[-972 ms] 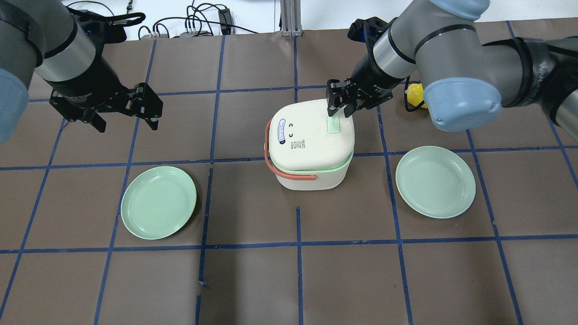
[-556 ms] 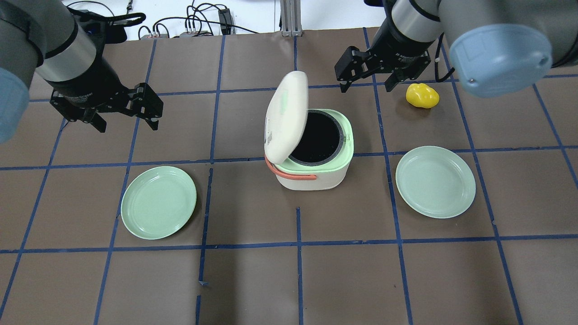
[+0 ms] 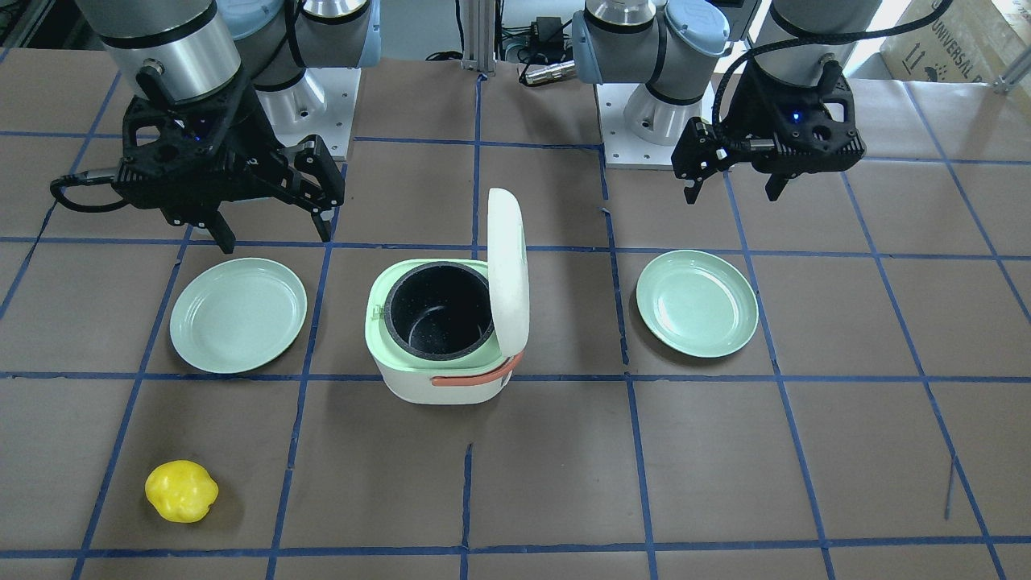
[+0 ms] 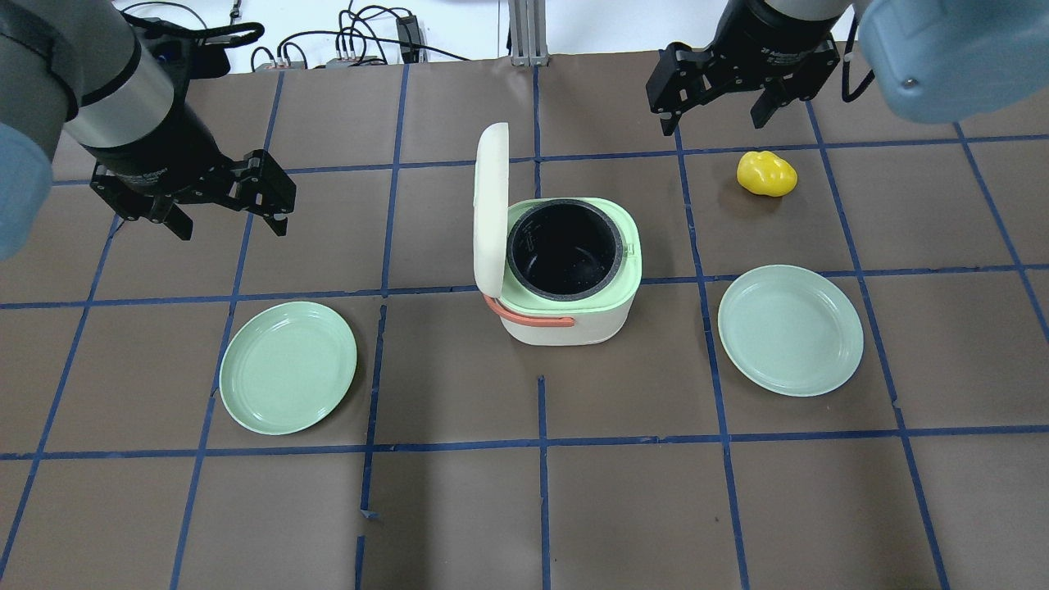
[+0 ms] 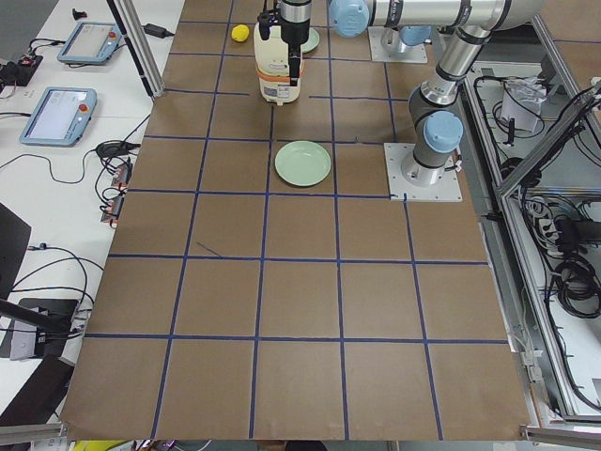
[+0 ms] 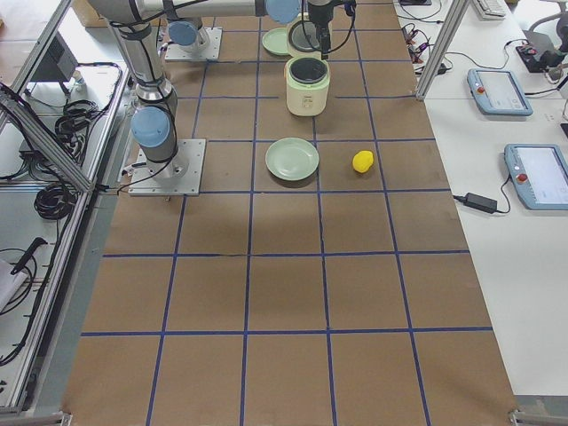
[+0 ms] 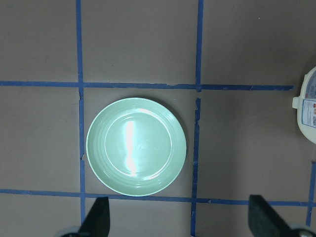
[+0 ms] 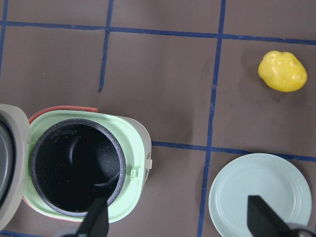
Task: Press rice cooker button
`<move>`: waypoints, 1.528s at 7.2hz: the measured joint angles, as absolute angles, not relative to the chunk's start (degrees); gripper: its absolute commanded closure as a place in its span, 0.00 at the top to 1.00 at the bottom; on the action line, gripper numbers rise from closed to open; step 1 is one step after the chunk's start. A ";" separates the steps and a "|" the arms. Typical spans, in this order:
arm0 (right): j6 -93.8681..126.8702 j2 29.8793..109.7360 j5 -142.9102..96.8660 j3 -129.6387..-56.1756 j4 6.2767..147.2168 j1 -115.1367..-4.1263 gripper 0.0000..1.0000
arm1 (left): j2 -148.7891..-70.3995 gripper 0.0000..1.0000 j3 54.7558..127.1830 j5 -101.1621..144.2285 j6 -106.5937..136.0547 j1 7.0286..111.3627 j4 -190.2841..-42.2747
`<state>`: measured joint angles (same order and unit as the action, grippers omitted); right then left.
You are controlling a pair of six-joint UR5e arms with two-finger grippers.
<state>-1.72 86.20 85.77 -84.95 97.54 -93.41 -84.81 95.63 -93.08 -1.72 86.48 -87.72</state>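
The white and green rice cooker stands at the table's middle with its lid swung upright on its left side, and the black inner pot is exposed and empty. The lid's button is not visible. My right gripper is open and empty, raised behind and to the right of the cooker; its wrist view looks down on the open pot. My left gripper is open and empty, far left of the cooker, above a green plate.
A green plate lies front left of the cooker and another green plate front right. A yellow lumpy toy lies on the table just below the right gripper. Cables run along the table's far edge.
The right gripper has risen off the lid's green button and drawn back to the far right. The lid has sprung open to upright. The left arm has not moved.
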 measured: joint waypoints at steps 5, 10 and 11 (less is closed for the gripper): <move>-2.07 87.15 86.72 -84.90 93.35 -88.86 1.00 | -84.79 1.00 95.62 -93.08 -1.76 86.48 -87.77; -2.54 87.19 87.18 -85.20 89.45 -88.77 1.00 | -84.80 1.00 95.62 -93.07 -1.76 86.49 -87.72; -2.53 87.19 87.24 -85.28 89.20 -88.77 1.00 | -84.81 1.00 95.63 -93.08 -1.76 86.48 -87.72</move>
<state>-2.53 87.19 87.24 -85.28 89.20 -88.77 -84.81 95.63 -93.08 -1.76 86.48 -87.72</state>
